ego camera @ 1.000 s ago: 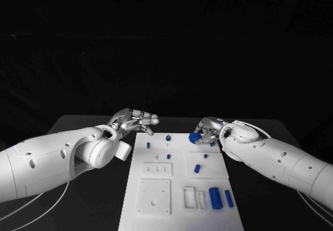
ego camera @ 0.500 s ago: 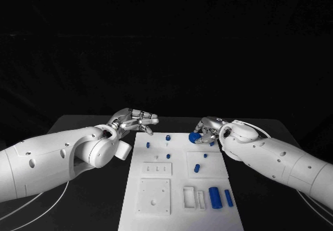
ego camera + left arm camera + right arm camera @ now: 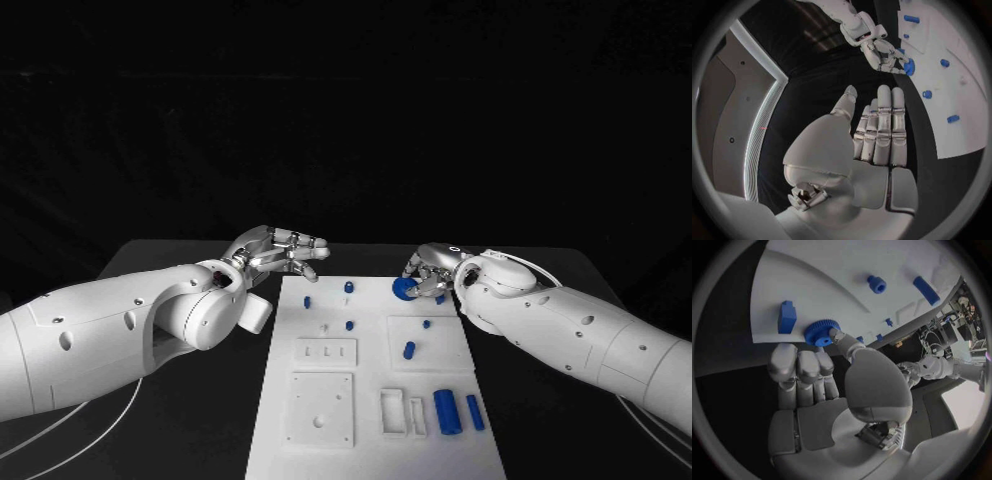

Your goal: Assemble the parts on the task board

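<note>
My right hand pinches a small blue toothed wheel between thumb and fingers, holding it at the far right corner of the white board. In the right wrist view the wheel sits right at the board's edge, beside a blue block. Compared with a second ago, the wheel has barely moved; it looks a touch lower and closer to the board, so I judge I have only just gripped it and am not yet carrying it anywhere new.

My left hand hovers off the board's far left corner over the black worktop, fingers straight and apart, holding nothing, just as it did before.

Other blue pieces wait on the board: short pegs standing near the far end and two longer bars lying near me. Most of the assembly seems yet to be done.
</note>
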